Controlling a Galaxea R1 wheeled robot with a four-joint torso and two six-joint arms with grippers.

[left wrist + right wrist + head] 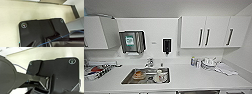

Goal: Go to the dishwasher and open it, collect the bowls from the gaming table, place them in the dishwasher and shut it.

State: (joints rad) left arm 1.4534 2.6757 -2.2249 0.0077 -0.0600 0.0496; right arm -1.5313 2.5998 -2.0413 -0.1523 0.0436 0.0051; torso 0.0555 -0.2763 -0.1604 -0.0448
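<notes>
Step one: we're facing the worktop, dishwasher just peeking below; jaws' state we cannot tell; next, reaching its handle.

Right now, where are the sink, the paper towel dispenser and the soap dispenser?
sink [129, 79]: head view, on its bare steel floor.
paper towel dispenser [132, 41]: head view, on its front cover.
soap dispenser [166, 45]: head view, on its dark front.

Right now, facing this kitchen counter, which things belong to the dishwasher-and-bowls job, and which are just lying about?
Belongs to the job:
dishwasher, apparently just its top edge below the counter

Just lying about:
sink holding dishes
tap
towel dispenser
soap dispenser
bottles
stacked plates
cloth
dish rack
</notes>
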